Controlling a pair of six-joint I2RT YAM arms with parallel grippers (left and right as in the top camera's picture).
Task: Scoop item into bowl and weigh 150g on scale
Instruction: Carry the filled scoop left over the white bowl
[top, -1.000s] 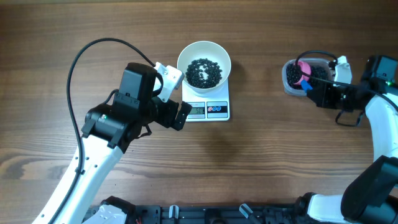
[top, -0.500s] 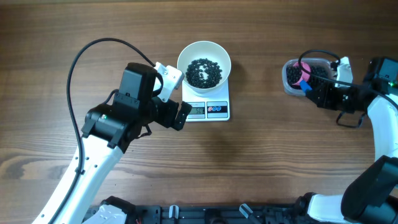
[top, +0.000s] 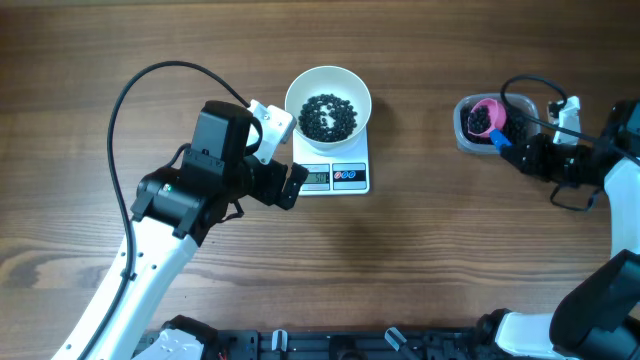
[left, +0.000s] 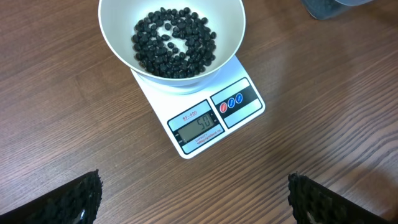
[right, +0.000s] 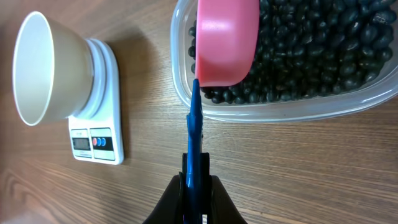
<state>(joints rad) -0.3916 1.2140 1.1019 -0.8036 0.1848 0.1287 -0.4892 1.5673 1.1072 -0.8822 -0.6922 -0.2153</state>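
Note:
The white bowl (top: 328, 100) (left: 171, 37) stands on the scale (top: 335, 178) (left: 211, 121) and holds a thin layer of the black item (top: 327, 116) (left: 174, 43). My left gripper (top: 283, 155) (left: 196, 202) hovers open just left of the scale, with only bare wood between its fingers. My right gripper (top: 515, 152) (right: 196, 186) is shut on the blue handle (right: 195, 137) of a pink scoop (top: 483, 117) (right: 227, 43). The scoop sits over the left end of the clear tub (top: 465, 138) (right: 280, 112) with dark beans in it.
The clear tub is heaped with more black beans (right: 317, 56) at the table's right side. A black cable (top: 130, 110) loops above the left arm. Bare wooden table lies between scale and tub.
The right arm has pulled back to the right, and the pink scoop has turned mouth-up with beans in it over the tub. The left arm and the bowl have not moved.

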